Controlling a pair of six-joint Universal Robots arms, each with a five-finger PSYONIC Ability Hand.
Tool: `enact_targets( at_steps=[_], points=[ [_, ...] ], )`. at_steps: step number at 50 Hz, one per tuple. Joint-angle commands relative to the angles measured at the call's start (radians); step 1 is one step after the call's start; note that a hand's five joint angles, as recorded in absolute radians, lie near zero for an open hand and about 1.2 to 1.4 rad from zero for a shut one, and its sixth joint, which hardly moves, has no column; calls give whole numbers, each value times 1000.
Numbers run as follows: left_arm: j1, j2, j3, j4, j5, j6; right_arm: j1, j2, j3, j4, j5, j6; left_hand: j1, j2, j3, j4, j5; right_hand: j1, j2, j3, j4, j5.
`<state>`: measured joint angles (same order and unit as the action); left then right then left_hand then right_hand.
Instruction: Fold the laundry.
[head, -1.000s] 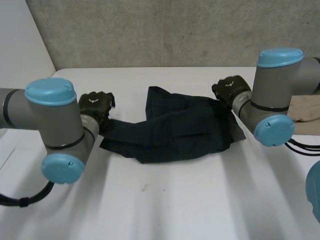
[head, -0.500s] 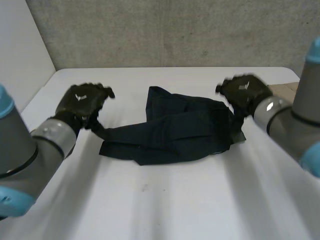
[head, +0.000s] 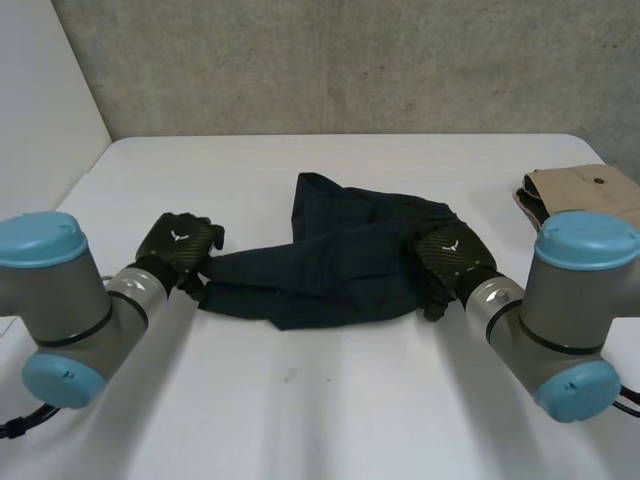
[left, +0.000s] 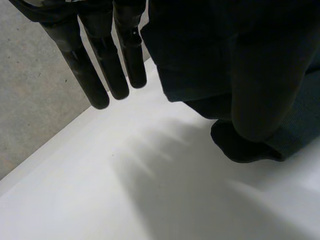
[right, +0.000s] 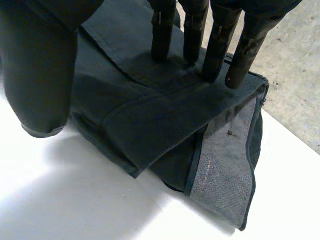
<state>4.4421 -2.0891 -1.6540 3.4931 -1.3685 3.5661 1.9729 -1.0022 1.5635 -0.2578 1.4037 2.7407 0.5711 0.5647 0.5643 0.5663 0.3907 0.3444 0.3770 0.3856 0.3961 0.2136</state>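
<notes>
On table (head: 330, 410), crumpled dark garment (head: 340, 265).

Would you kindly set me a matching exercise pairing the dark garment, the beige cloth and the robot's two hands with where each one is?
1. dark garment
2. beige cloth
3. left hand
4. right hand

A. straight fingers resting on the garment's right end
B. at the table's right edge
C. crumpled at the table's middle
D. at the garment's left end

Pairs: 1-C, 2-B, 3-D, 4-A.
</notes>
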Motion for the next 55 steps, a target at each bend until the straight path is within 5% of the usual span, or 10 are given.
enact_targets(
  at_steps=[1, 11, 15, 23, 28, 36, 42, 44, 49, 55],
  points=[
    [-13, -52, 62, -2, -26, -1, 0, 54, -45, -9, 1, -4, 285, 291, 292, 290, 291, 219, 186, 178, 167, 175],
    [-35, -62, 98, -2, -38, -10, 0, 109, -89, -34, 6, -29, 766, 773, 773, 771, 772, 559, 527, 518, 508, 515],
    [-43, -60, 105, -9, -43, -10, 0, 109, -118, -41, 26, -50, 825, 832, 832, 830, 831, 1051, 1018, 1010, 999, 1007],
    [-64, 93, 108, -71, -52, -15, -6, -45, -206, 76, 64, -70, 825, 832, 832, 830, 831, 1052, 1019, 1011, 1000, 1008],
    [-70, 243, 147, -187, -57, -27, -12, -199, -395, 416, 37, -136, 825, 832, 832, 830, 831, 1052, 1019, 1011, 1000, 1008],
    [-69, 440, 263, -394, -57, -121, -14, -220, -724, 741, -23, -159, 825, 832, 832, 830, 831, 1052, 1019, 1011, 1000, 1008],
    [-72, 465, 258, -427, -57, -156, -11, -222, -758, 830, -28, -153, 825, 832, 832, 830, 831, 1052, 1019, 1011, 1000, 1008],
    [-75, 457, 240, -428, -58, -156, -3, -220, -699, 853, -32, -141, 825, 832, 832, 830, 831, 644, 611, 602, 592, 600],
    [-99, 387, 191, -424, -60, -158, -8, -217, -446, 734, -28, -20, 825, 832, 832, 830, 831, 179, 146, 138, 127, 135],
    [-136, 353, 195, -424, -61, -159, -11, -234, -84, 436, -23, 241, 825, 832, 832, 830, 831, 110, 78, 69, 59, 67]
  ],
)
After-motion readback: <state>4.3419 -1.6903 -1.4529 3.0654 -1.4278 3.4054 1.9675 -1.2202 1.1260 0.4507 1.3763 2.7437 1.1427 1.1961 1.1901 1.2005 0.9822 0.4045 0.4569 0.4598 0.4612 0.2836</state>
